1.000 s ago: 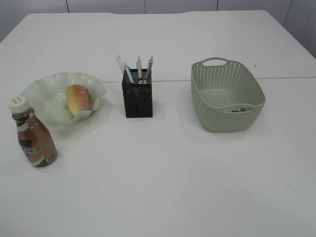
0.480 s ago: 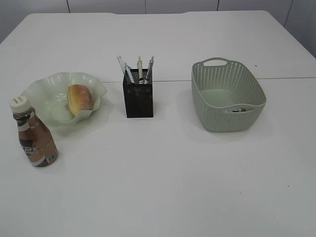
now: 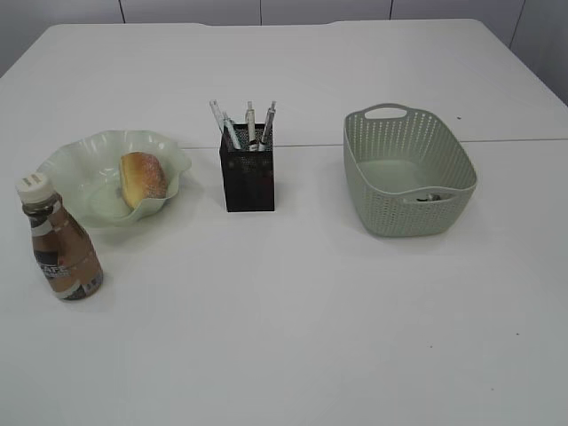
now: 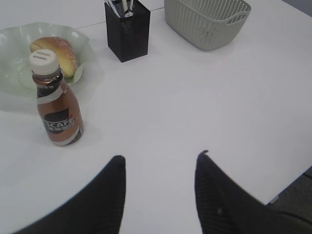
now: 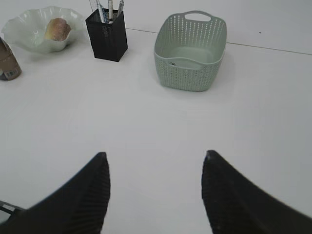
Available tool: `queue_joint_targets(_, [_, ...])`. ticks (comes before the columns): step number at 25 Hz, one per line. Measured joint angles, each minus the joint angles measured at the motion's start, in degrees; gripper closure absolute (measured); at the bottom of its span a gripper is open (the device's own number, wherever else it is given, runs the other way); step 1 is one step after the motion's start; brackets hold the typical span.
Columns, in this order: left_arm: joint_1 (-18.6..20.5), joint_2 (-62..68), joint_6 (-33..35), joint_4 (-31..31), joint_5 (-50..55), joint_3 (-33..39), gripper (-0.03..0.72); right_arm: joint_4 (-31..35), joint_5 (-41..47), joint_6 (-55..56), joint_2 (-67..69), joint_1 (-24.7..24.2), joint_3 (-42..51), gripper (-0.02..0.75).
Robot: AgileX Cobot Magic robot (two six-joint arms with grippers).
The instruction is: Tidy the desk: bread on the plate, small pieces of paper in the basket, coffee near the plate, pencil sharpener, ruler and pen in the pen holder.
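Bread [image 3: 142, 178] sits on plate [image 3: 89, 173]; coffee [image 3: 60, 248] beside it near the counter's [image 3: 293, 337] left edge; both jaws half open, empty; tidying looks finished.

White counter [image 3: 293, 337] carries four things — plate [image 3: 84, 169] and coffee [image 3: 60, 251] at nine o'clock, pen holder [image 3: 248, 177] centre, basket [image 3: 408, 169] at three.

You can see into the basket [image 3: 409, 173]; its floor is in view (a dark speck shows through the handle slot). The coffee [image 5: 7, 62] is cut off in your right wrist view.
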Motion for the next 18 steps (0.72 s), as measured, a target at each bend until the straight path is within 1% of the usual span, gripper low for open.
queue_joint_targets(4, [0.00,-3.65,-0.18,0.23,-0.35,1.11,0.356,-0.08,2.02,-1.54,-4.75,0.00,4.31,0.300])
queue_joint_targets(8, [0.00,-4.29,-0.08,-0.96,0.21,0.87,0.372,0.52,3.11,-3.10,-4.80,0.00,4.84,0.300])
queue_joint_targets(11, [0.00,-4.29,3.15,-3.54,3.40,-0.55,0.379,0.63,3.11,-3.63,-4.80,0.00,4.84,0.300])
queue_joint_targets(14, [0.00,-4.29,7.28,-4.50,8.24,-1.47,0.384,0.63,3.11,-3.76,-4.80,0.00,5.21,0.300])
queue_joint_targets(18, [0.00,-5.25,10.39,-5.68,12.26,-1.25,0.420,0.63,3.11,-4.12,-4.80,0.00,7.45,0.300])
